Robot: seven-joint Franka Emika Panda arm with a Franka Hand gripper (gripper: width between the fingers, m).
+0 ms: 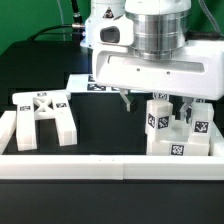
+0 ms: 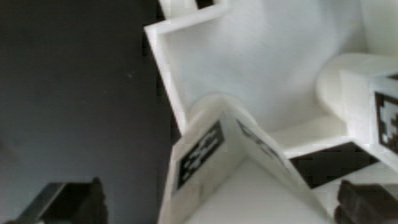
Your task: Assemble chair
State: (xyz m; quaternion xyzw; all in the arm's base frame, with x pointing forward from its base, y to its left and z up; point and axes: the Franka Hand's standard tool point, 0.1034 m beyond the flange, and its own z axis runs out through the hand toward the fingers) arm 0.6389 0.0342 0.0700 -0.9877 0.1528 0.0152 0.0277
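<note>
The chair lies in loose white parts with black-and-white marker tags. The leg frame (image 1: 40,115) lies flat at the exterior view's left. A cluster of blocks and slabs (image 1: 176,140) stands at the exterior view's right, with one upright block (image 1: 158,115) tallest. My gripper (image 1: 157,103) hangs just over that upright block, open, one finger on each side and neither touching it. In the wrist view the gripper (image 2: 217,205) straddles a tagged white part (image 2: 222,160), with the dark fingers (image 2: 71,205) far apart. A flat white slab (image 2: 249,60) lies beyond it.
A low white border wall (image 1: 100,166) runs along the front of the black table and up the left side. The marker board (image 1: 98,84) lies flat at the back, under the arm. The robot arm's wide white body fills the upper right.
</note>
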